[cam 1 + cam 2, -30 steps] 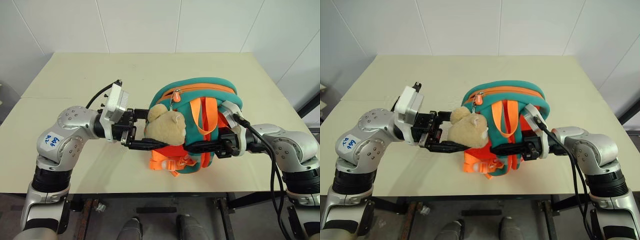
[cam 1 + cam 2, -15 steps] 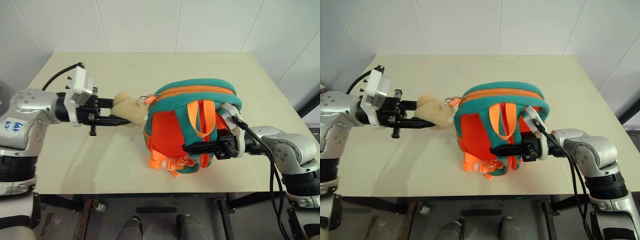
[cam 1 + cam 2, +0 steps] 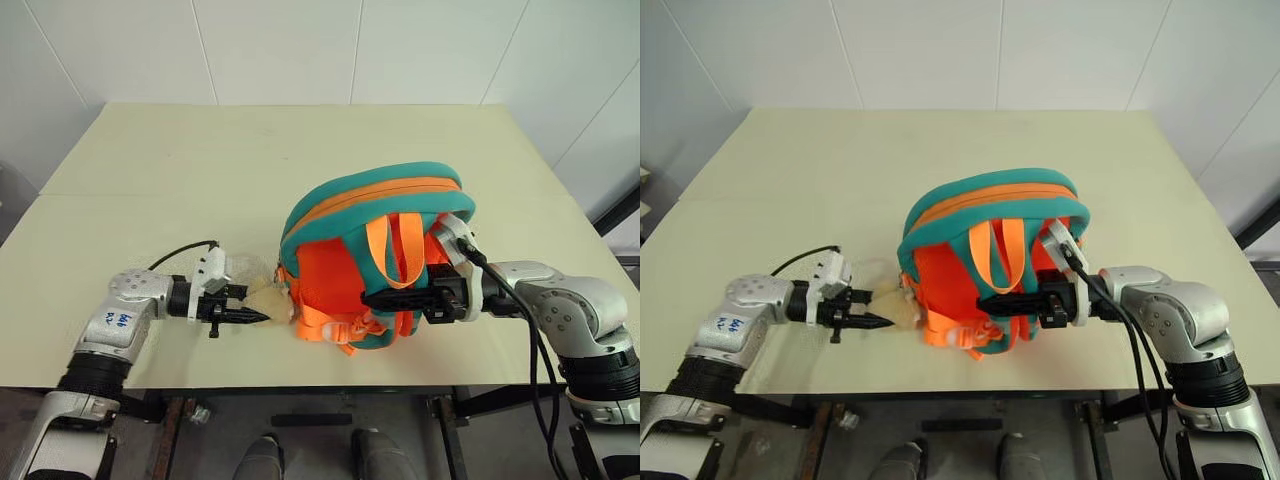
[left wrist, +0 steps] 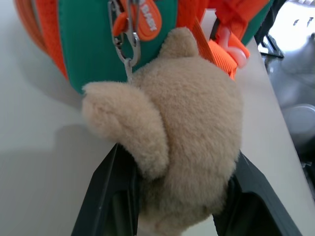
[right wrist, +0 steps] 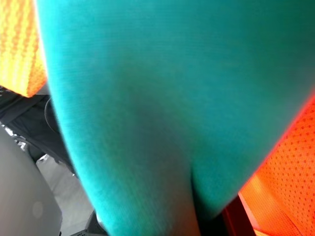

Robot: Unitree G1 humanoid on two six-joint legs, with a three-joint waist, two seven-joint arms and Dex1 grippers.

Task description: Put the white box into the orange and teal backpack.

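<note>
The orange and teal backpack (image 3: 370, 215) stands upright on the table, its straps facing me. Its tan plush bear charm (image 4: 192, 142) hangs from the zipper clip (image 4: 129, 39) at the bag's lower left side. My left gripper (image 3: 255, 316) is shut on the bear, low over the table, with a black finger (image 4: 106, 196) on either side of the plush. My right gripper (image 3: 375, 298) reaches in from the right and is shut on a teal shoulder strap (image 5: 162, 113). The white box is out of view.
The cream table (image 3: 200, 180) has bare surface to the left of and behind the bag. Its front edge runs just below both grippers. White tiled walls stand behind the table.
My left gripper pulled the bear out to the left, then dropped low toward the table's front. The zipper clip followed down the bag's left side. My right gripper kept still.
</note>
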